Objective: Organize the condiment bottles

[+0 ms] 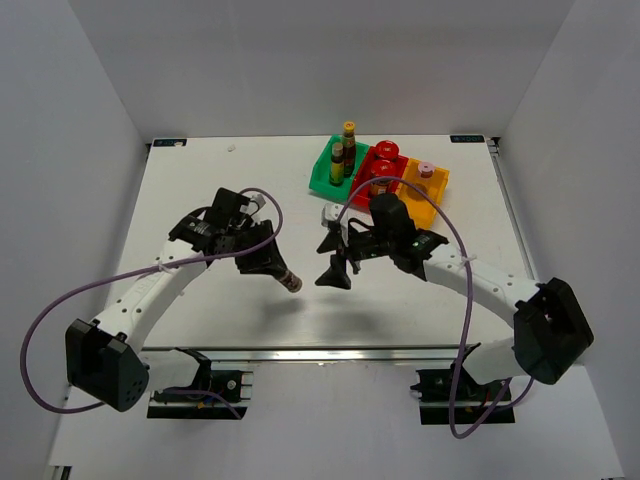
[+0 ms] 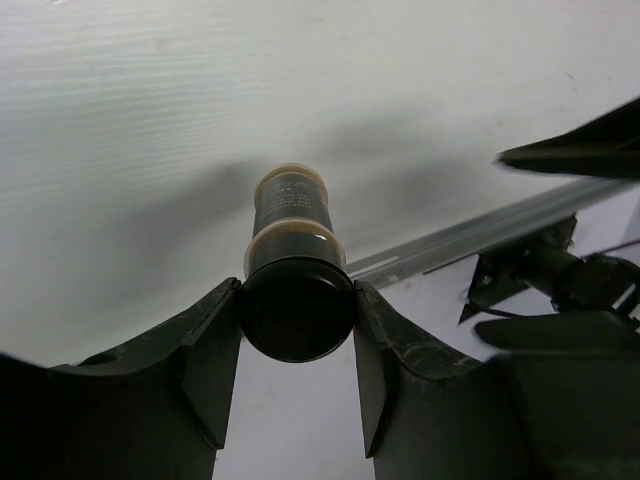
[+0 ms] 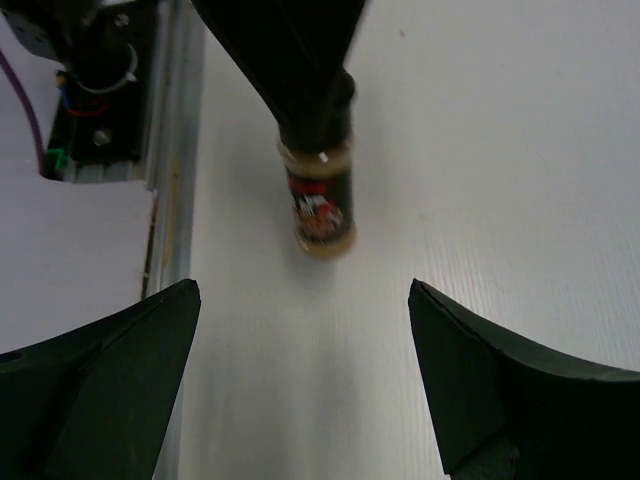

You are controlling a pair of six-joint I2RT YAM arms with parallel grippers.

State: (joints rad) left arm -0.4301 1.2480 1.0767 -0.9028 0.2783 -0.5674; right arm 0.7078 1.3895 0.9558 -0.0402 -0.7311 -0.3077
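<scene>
The white desk (image 1: 200,190) carries three bins at its far edge. The green bin (image 1: 322,176) holds two slim yellow-capped bottles (image 1: 349,135), the red bin (image 1: 366,168) two red-lidded jars (image 1: 388,152), and the yellow bin (image 1: 433,196) a pink-capped bottle (image 1: 425,171). Nearer, the left hand (image 1: 272,263) grips a small dark shaker (image 1: 289,281) by its black cap, tilted over mid-desk, and the right hand (image 3: 303,300) faces it, spread wide and holding nothing.

The flat white desk (image 1: 200,190) carries three plastic bins touching in a row near its far edge. A square red plastic bin (image 1: 363,197) sits in the middle, with a green plastic bin (image 1: 316,182) just left of it and a yellow plastic bin (image 1: 426,207) just right. A tiny white speck (image 1: 232,147) lies well left of the red plastic bin.
</scene>
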